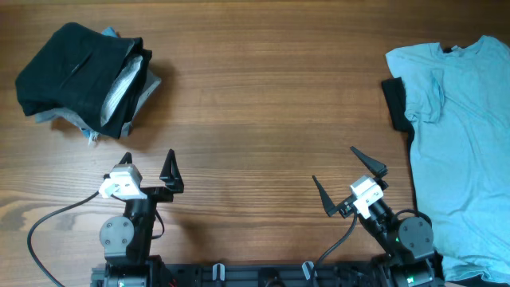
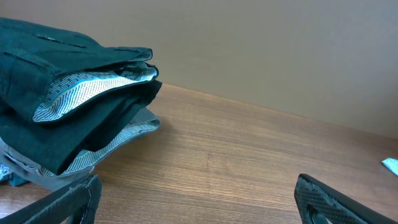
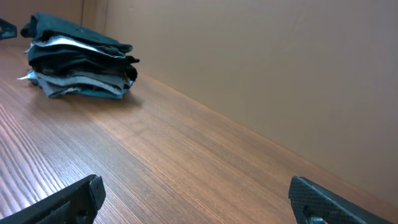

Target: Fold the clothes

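Note:
A pale blue T-shirt lies spread at the table's right edge, running out of the overhead view. A black garment peeks out from under its left sleeve. A stack of folded black and grey clothes sits at the back left; it also shows in the left wrist view and, farther off, in the right wrist view. My left gripper stands open near the front, below the stack, holding nothing. My right gripper is open over bare wood, left of the T-shirt.
The wooden table stretches between the stack and the T-shirt. A plain beige wall backs the table's far edge. Cables and the arm bases line the front edge.

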